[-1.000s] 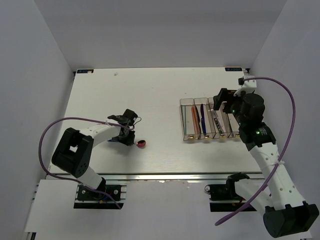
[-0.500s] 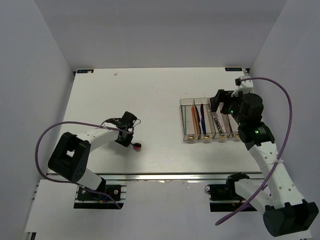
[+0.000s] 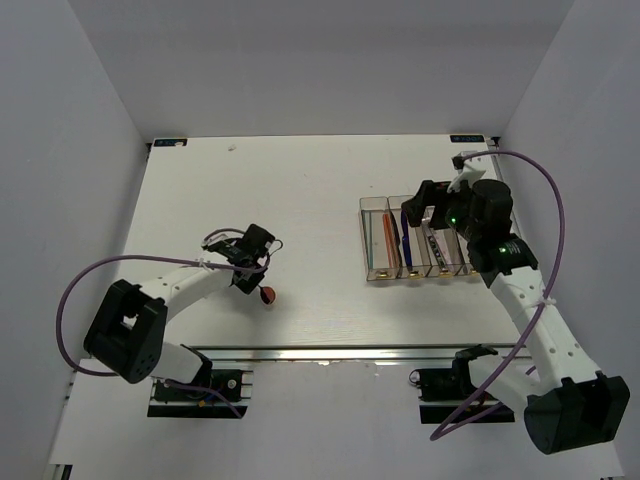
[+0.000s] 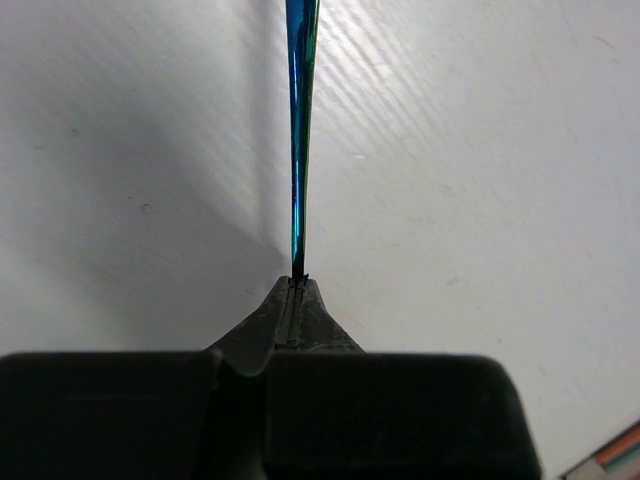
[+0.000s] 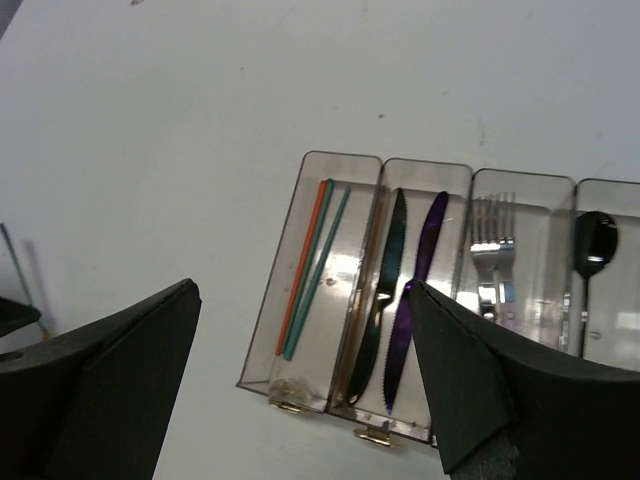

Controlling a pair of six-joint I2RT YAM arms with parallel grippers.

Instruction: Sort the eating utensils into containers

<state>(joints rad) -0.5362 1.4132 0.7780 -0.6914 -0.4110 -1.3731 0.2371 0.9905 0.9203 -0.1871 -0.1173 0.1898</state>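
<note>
clearly the left gripper [image 4: 297, 285] is clamped shut on the thin blue-teal iridescent handle of a red-bowled spoon [image 3: 266, 294], in the left half of the white tabletop [image 3: 320, 170], towards its near edge. the pinch seems to take the thin neck of the handle close to the bowl, edge-on to the wrist camera. that looks like a hold meant for carrying the spoon across to the row of four narrow clear plastic bins [image 5: 340, 157] near the right edge. whether the bowl touches the tabletop or hangs just above it, i cannot tell.

the right gripper [image 3: 425, 205] hangs above the bins with its jaws spread wide and nothing between them, probably waiting by the drop-off. the bins are sorted by kind:
- orange and teal chopsticks [image 5: 310, 265] in the bin nearest the tabletop's middle
- dark and purple iridescent knives [image 5: 400, 290] beside them
- silver forks [image 5: 492, 240] next
- a black-bowled spoon [image 5: 595, 240] in the bin nearest the right edge, so the red one likely belongs there

the left wrist view cuts off the far end of the held spoon's handle, and the gripper hides the bowl. the right wrist view crops the last bin. from overhead, the right arm covers the bins' far ends.
</note>
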